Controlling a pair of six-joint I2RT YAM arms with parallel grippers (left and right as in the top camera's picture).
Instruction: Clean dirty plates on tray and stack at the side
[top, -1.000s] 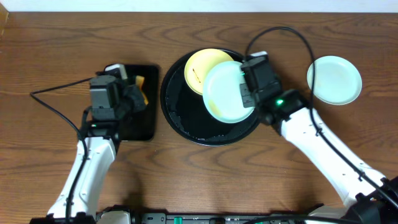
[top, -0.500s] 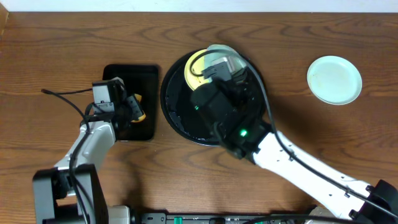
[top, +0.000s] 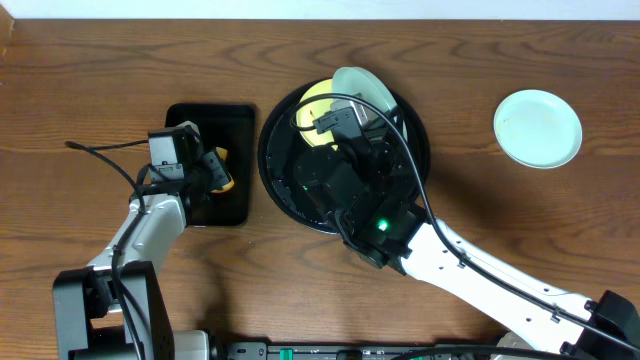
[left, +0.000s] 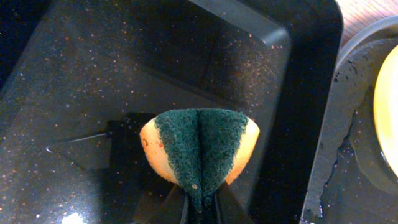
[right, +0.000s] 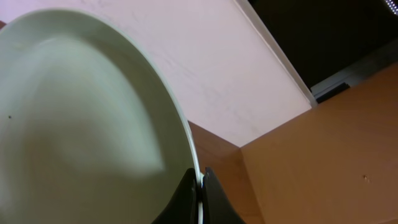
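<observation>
While pinched at the rim in the right gripper (right: 200, 186), tilted steeply over the large round glossy black tray (top: 285, 190): 1 pale mint-blue round plastic plate (right: 93, 124). Clenched in the left gripper (left: 200, 202): a yellow sponge with green scouring face (left: 200, 146). Could slip from so thin a pinch, dropping onto the pale yellow plate (top: 315, 100) in the tray. No readable writing anywhere.
</observation>
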